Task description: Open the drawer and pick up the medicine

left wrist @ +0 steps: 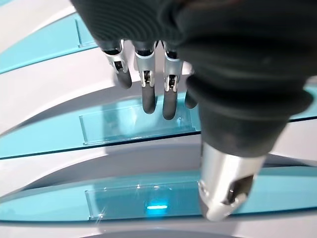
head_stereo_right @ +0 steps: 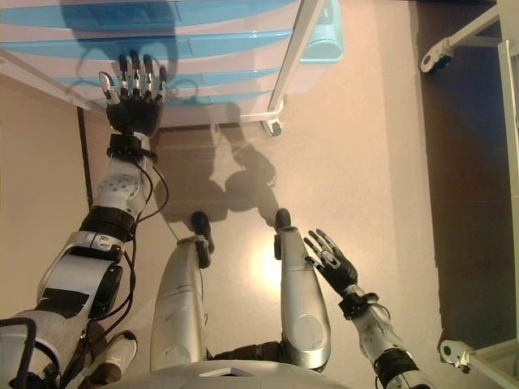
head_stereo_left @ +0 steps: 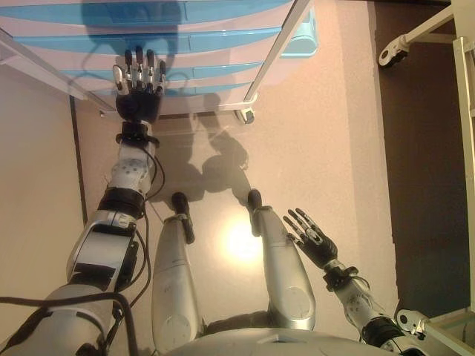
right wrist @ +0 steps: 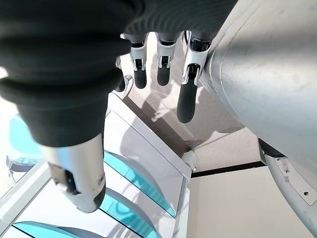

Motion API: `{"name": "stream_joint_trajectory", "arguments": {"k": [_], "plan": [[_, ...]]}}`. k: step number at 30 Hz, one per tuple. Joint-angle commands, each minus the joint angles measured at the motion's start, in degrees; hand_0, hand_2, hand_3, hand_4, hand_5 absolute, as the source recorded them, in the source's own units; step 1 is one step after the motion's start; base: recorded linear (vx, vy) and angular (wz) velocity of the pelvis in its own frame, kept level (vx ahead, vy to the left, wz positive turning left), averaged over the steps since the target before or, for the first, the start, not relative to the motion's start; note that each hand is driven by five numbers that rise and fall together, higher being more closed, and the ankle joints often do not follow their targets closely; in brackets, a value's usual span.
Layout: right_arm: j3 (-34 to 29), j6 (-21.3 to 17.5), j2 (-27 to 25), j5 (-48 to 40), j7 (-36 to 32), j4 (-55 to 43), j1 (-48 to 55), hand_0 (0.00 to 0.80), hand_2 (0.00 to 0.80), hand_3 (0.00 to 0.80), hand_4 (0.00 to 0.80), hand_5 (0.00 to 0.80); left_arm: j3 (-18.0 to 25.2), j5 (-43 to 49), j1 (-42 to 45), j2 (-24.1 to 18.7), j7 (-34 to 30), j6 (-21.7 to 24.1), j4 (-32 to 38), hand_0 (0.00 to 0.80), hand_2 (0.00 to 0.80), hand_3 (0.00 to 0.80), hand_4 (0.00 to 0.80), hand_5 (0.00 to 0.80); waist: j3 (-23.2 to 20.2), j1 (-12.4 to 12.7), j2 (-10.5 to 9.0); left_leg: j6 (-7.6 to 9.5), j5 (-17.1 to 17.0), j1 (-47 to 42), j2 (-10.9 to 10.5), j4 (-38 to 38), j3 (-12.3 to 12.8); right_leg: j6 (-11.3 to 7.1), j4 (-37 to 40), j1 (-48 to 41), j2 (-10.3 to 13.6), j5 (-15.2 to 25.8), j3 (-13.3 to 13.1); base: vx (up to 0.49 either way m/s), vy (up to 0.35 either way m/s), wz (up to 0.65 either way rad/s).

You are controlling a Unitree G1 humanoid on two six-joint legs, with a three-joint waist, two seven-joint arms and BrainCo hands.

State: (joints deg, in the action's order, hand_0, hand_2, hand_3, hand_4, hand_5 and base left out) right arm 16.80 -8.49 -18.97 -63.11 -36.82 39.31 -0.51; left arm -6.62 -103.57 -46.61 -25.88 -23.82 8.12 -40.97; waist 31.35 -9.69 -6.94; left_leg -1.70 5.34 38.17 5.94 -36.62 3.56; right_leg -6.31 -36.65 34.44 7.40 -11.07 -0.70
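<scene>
You are looking down from the robot's head at a white drawer unit on castors, with translucent blue drawer fronts stacked one over another. All the drawers look closed. No medicine can be seen in any view, so you cannot tell which drawer holds it.

Your left hand is stretched forward to the unit, its fingers straight and slightly spread, holding nothing. In the left wrist view the dark fingertips hover just in front of one blue drawer front, over its clear rectangular label panel. You cannot tell whether they touch it. The thumb stands apart from the fingers, over the drawer front next to it.

Your right hand hangs low at the robot's side, well apart from the unit, fingers relaxed and open, empty.

A second white wheeled frame stands to the right over darker floor.
</scene>
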Motion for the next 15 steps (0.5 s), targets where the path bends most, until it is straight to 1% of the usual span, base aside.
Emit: {"name": "stream_joint_trajectory", "arguments": {"k": [1,3,4,8,15], "plan": [[7.3,1.2,0.8,0.6,-1.9,0.9,5.0,0.0,0.0,0.0,0.0,0.0,-0.2,-0.5,-8.3,-2.6,-1.1,2.2,0.4,0.0,0.0,0.0,0.0,0.0,-1.6,-0.2,0.6,5.09,5.3,-2.3,-3.3,1.7,5.3,1.83,6.3,1.4,-1.3,9.6,1.8,0.0,0.0,0.0],[7.4,0.9,0.9,0.4,-1.8,1.1,4.6,0.0,0.0,0.0,0.0,0.0,0.0,-1.5,-9.1,-2.9,-1.3,1.9,0.4,0.0,0.0,0.0,0.0,0.0,-1.6,-0.2,0.65,5.08,5.2,-2.6,-3.3,2.5,5.4,1.79,6.5,1.4,-1.4,9.6,2.0,0.006,-0.017,0.0],[7.7,0.8,1.2,0.1,-1.7,1.6,4.2,0.0,0.0,0.0,0.0,0.0,-0.4,-1.5,-10.4,-3.1,-0.8,2.7,0.3,0.0,0.0,0.0,0.0,0.0,-1.6,-0.1,0.66,5.15,5.4,-3.0,-3.5,3.0,5.2,1.74,6.8,1.4,-1.5,9.6,2.1,0.014,-0.032,0.0],[7.8,0.9,1.2,-0.3,-1.1,1.3,3.8,0.0,0.0,0.0,0.0,0.0,-1.3,-0.2,-10.6,-3.2,-0.7,2.4,-0.3,0.0,0.0,0.0,0.0,0.0,-1.6,-0.1,0.86,5.2,5.4,-2.9,-3.7,3.2,5.3,1.73,6.7,1.7,-1.4,9.7,2.2,0.004,-0.009,0.0],[7.9,0.9,0.9,-0.1,-0.5,0.8,3.6,0.0,0.0,0.0,0.0,0.0,-1.1,0.1,-9.2,-2.7,-1.7,0.1,-1.9,0.0,0.0,0.0,0.0,0.0,-1.6,-0.1,1.28,5.17,5.2,-3.0,-4.0,3.9,5.3,1.87,6.7,2.0,-1.4,9.3,2.2,0.0,0.0,0.0]]}}
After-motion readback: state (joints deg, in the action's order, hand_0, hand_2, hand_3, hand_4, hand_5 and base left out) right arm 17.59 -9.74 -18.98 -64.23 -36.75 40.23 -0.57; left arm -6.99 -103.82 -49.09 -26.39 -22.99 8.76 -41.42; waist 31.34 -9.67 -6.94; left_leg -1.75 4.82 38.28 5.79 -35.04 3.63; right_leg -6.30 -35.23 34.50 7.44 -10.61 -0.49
